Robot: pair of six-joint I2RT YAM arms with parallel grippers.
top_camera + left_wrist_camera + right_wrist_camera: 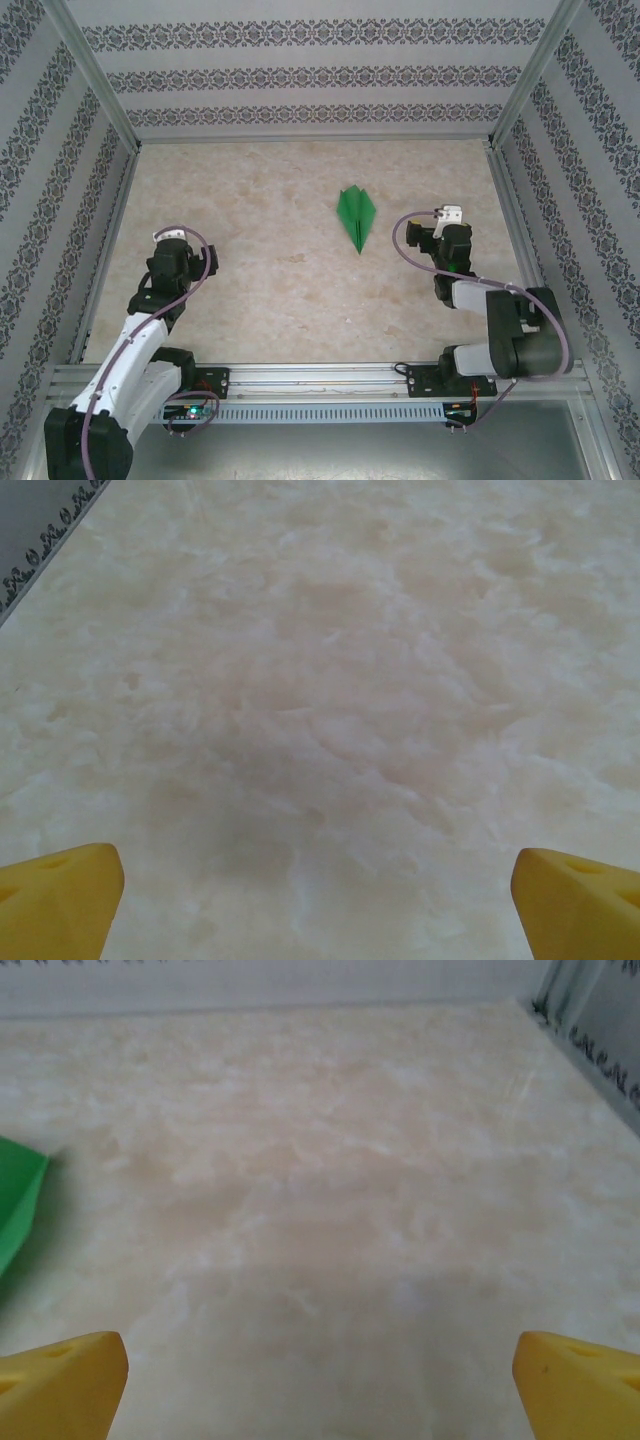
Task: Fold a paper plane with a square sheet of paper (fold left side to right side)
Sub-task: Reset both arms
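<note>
A folded green plane (357,214) lies flat on the marbled surface (260,290), right of centre and in the far half. It is near the right end effector (450,214) and well apart from the left end effector (168,238). Both stand with their yellow fingers spread wide, holding nothing. The dart's long axis runs near-to-far, and its sharp nose points back toward the arm bases while the broad tail faces the rear wall. The right wrist view catches a corner of it at the left edge. The paper looks feather-light, thin and easily crushed, stiffened only along its folds, and it is likely to skate on the smooth top. The layered centre crease near mid-length seems the safest hold, though a raised wing edge may be easier to reach.
</note>
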